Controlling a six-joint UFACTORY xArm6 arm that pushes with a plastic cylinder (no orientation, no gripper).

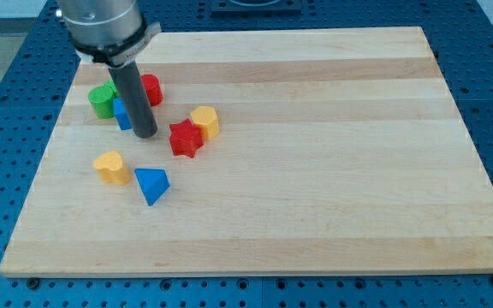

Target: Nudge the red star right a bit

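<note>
1. My tip stood on the wooden bench, just to the view's left of the red star, near it but with a small gap visible.
2. The red star lay in the left half of the bench, below the middle of the cluster, and its right upper side was touching or almost touching the yellow block; I could not tell which.
3. The end effector was only a plain rod, so it had no jaws to be apart, together or clamped on anything.
4. Behind the rod there were a blue block, partly hidden, a red cylinder and a green block.
5. A second yellow block and a blue triangle lay lower, apart from the star.
6. To do the step well, in my judgement the tip should meet the star's left side at its middle height and go to the view's right slowly and shortly, because an off-centre push would turn it.
7. The yellow neighbour would probably be moved together with it.
8. The star had no clear long axis; its arms pointed about equally around, 1 roughly toward the tip.
</note>
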